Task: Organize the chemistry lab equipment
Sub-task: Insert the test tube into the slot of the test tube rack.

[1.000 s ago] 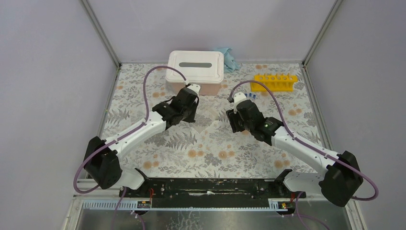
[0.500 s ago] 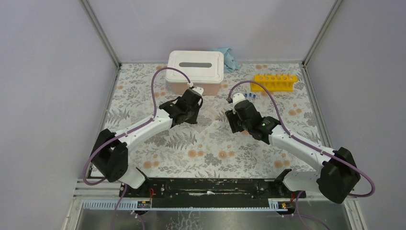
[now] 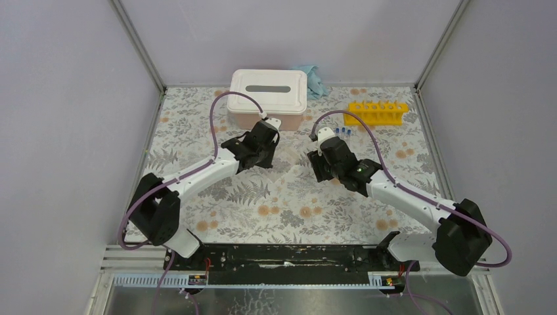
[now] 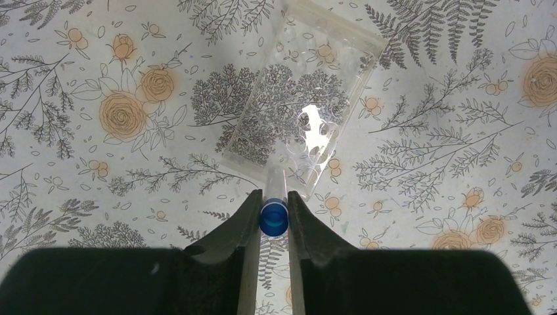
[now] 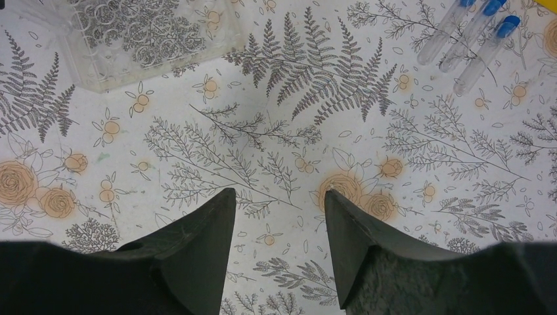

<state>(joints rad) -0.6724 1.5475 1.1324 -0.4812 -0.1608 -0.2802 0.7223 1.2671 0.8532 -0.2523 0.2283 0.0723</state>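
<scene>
Blue-capped tube point(image 4: 274, 218) was pinched betw. L gripper point(image 4: 271, 197) jaws, tip at clear tray point(image 4: 263, 125) edge. R gripper point(image 5: 279, 197) jaws stood apart, empty; 3 more tubes point(image 5: 469, 42) lay nearby. Yellow rack point(image 3: 376, 113) sat far right.

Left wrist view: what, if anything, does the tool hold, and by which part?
The left tool holds a small clear plastic tube with a blue cap, pinched at the capped end.

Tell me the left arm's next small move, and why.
Probably hold the blue-capped tube up for the open right gripper to take, on its way to the yellow rack: the left gripper is shut on the tube, and the right one is empty and close by.
</scene>
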